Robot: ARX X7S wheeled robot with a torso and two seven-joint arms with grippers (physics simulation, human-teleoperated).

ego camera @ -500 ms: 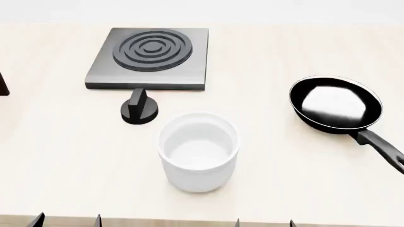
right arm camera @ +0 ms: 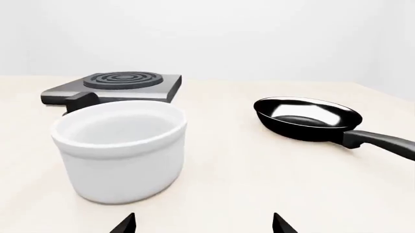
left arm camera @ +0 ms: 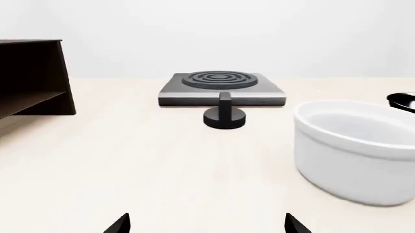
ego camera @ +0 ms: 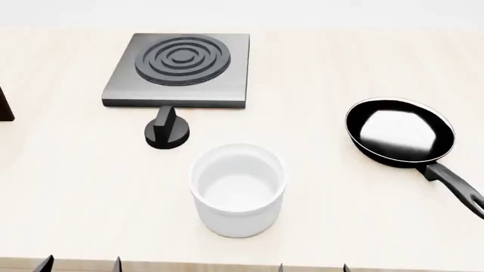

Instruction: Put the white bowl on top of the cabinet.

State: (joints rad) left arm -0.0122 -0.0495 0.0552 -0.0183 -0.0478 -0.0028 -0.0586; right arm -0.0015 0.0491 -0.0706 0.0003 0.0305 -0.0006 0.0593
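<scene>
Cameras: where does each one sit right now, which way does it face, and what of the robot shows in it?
Head view: high up, looking down on the table, white bowl, stove plate, knob and frying pan; only dark fingertips at the near edge.
Left wrist view: low over the table, facing the stove plate, with the cabinet to one side; left hand fingertips show.
Right wrist view: low, facing the white bowl and frying pan; right hand fingertips show.
All three views share the bowl and stove plate.
</scene>
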